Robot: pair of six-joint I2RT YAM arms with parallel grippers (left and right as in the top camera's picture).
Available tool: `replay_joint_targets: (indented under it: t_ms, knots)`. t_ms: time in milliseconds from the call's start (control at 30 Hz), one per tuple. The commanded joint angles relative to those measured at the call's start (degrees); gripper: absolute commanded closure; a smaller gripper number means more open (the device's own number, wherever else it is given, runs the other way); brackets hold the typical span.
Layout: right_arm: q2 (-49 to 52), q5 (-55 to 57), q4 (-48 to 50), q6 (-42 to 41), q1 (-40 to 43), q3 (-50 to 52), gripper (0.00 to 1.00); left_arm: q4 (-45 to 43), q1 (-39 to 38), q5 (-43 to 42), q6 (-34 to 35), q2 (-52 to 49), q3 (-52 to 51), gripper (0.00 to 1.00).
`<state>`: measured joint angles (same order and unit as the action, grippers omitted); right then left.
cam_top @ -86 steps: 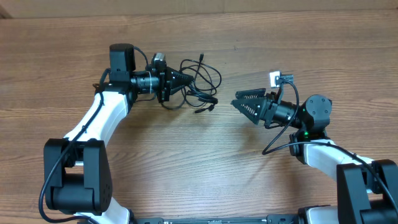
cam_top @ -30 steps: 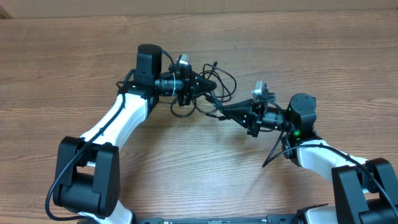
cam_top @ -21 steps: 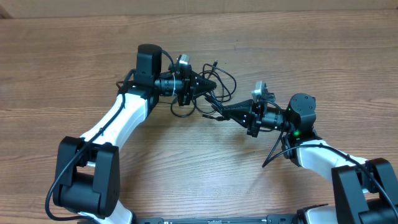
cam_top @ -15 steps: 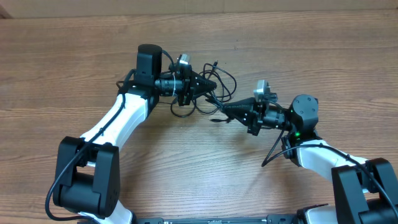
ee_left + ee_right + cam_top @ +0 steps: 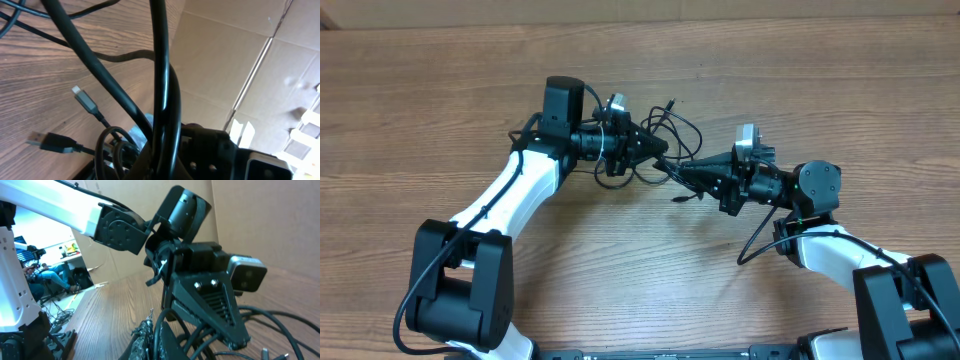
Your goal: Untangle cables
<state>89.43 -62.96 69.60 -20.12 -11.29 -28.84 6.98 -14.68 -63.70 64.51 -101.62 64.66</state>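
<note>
Your two claws now meet over the cables (image 5: 672, 125), which hang bunched toward the far edge of the counter (image 5: 620, 270), about midway along its width.

The left claw (image 5: 658, 150) is pinched shut with its tip buried in the near side of the bunch, gripping the cables. In the left wrist view the black strands run straight up past the lens from the fingers. A silver-tipped plug (image 5: 82, 98) and a flat USB plug (image 5: 50, 141) hang in the air beside them.

The right claw (image 5: 682, 170) is also closed tight, nipping a strand of the cables just beside the left tip. The two tips are nearly touching. From the right wrist view you see the left claw directly ahead, with cable loops curling along the bottom of the picture.

Compared with about three seconds ago, both arms have closed in. The left arm and the bunch have moved along the counter toward the right arm's side. The right claw, which then stood well apart and clear of the cables, has reached in and taken hold.

Over the last second the change is small:
- The right arm has eased back toward its own side.
- The short plug end (image 5: 681, 198) hanging below its tip has slid with it, a little nearer the front edge.
- The left claw has dipped slightly toward the front edge.
- The loops above the tips have kept much the same shape, still spread toward the far edge.
</note>
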Motion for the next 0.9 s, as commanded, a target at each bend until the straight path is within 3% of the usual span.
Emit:
replay_joint_targets:
  t_ms: [0, 467, 700, 867]
  knots:
    - [-0.52, 0.09, 2.25, -2.45, -0.28, -0.55, 0.96, 0.74, -0.90, 2.58, -3.37, 0.85, 1.07, 0.96]
    - [-0.52, 6.21, 13.88, -7.58, -0.28, -0.55, 0.96, 6.29, -2.67, 5.84, -7.78, 0.83, 1.07, 0.96]
    - [-0.52, 6.34, 13.49, -8.17, -0.28, -0.55, 0.96, 6.27, -3.02, 5.73, -7.74, 0.83, 1.07, 0.96]
    - [-0.52, 6.23, 5.90, -6.62, -0.11, -0.55, 0.96, 6.21, -2.54, 2.47, -7.76, 0.83, 1.07, 0.96]
